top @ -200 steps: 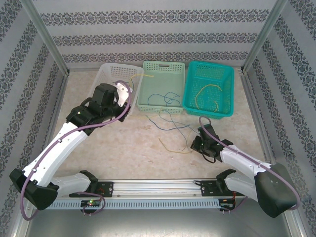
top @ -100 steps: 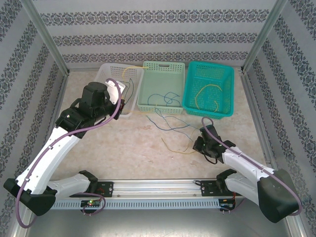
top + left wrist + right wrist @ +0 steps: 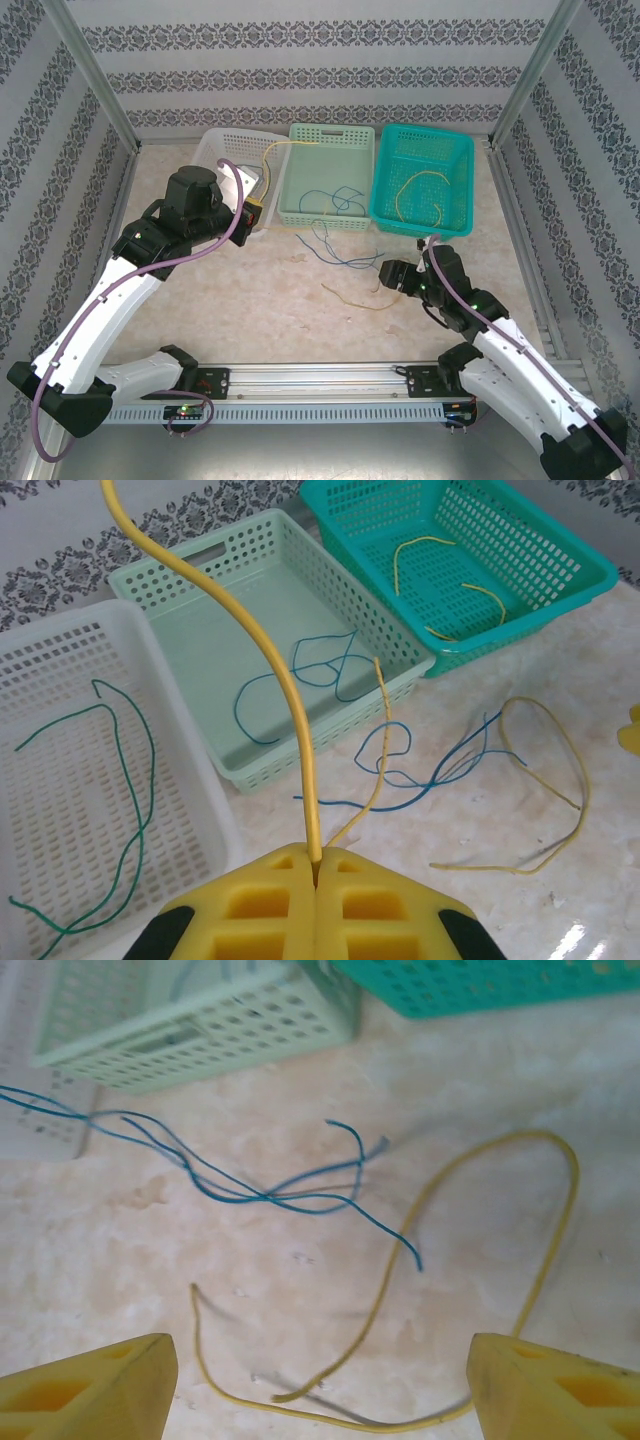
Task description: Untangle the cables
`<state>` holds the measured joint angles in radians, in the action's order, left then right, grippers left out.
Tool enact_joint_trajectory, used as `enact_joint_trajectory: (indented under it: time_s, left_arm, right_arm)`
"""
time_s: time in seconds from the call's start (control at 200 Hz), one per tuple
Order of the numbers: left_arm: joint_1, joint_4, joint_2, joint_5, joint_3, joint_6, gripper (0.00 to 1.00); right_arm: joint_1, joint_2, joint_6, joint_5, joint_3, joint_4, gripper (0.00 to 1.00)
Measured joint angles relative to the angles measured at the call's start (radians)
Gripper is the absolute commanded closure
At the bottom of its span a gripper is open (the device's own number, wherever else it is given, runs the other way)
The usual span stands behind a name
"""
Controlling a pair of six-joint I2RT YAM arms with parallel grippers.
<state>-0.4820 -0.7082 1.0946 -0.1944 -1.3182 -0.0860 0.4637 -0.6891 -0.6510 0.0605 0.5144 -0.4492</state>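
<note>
My left gripper is shut on a yellow cable that rises from the pads; in the top view the held yellow cable arcs toward the light green basket. Loose blue cables lie crossed on the table in front of the baskets. Another yellow cable curls on the table. My right gripper hangs open above that yellow cable, with nothing between its fingers.
Three baskets stand at the back. The white basket holds a green cable. The light green basket holds a blue cable. The teal basket holds yellow cables. Metal posts and patterned walls enclose the table.
The left arm rose a little with the yellow cable, whose free end now swings over the green basket. The right gripper moved away from the table's near edge, toward the blue cables.
</note>
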Motion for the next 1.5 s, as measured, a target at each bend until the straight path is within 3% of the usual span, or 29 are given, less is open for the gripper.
enact_joint_trajectory:
  time_s: [0.155, 0.44, 0.654, 0.909, 0.989, 1.139, 1.264, 1.504]
  left_arm:
    - [0.000, 0.009, 0.002, -0.037, 0.000, 0.018, 0.99]
    - [0.000, 0.031, 0.002, -0.082, 0.000, 0.050, 0.99]
    - [0.000, 0.057, 0.002, -0.109, 0.000, 0.072, 0.99]
    - [0.000, 0.062, 0.002, -0.127, 0.000, 0.080, 0.98]
    - [0.000, 0.062, 0.002, -0.128, 0.000, 0.080, 0.99]
    - [0.000, 0.063, 0.001, -0.131, 0.000, 0.090, 0.98]
    - [0.000, 0.064, -0.004, -0.119, 0.000, 0.095, 0.98]
    - [0.036, 0.062, -0.006, 0.008, -0.077, 0.093, 0.98]
  right_arm:
    - [0.068, -0.067, 0.085, -0.024, 0.084, 0.006, 0.24]
    - [0.151, -0.434, 0.232, -0.013, 0.264, 0.195, 0.24]
    - [0.182, -0.602, 0.291, 0.000, 0.315, 0.315, 0.26]
    - [0.182, -0.687, 0.340, -0.026, 0.357, 0.387, 0.43]
    - [0.179, -0.698, 0.347, -0.030, 0.360, 0.401, 0.54]
    - [0.155, -0.722, 0.374, -0.018, 0.362, 0.427, 0.86]
    - [0.142, -0.729, 0.368, -0.003, 0.361, 0.437, 1.00]
    - [0.134, -0.705, 0.334, 0.000, 0.294, 0.408, 1.00]
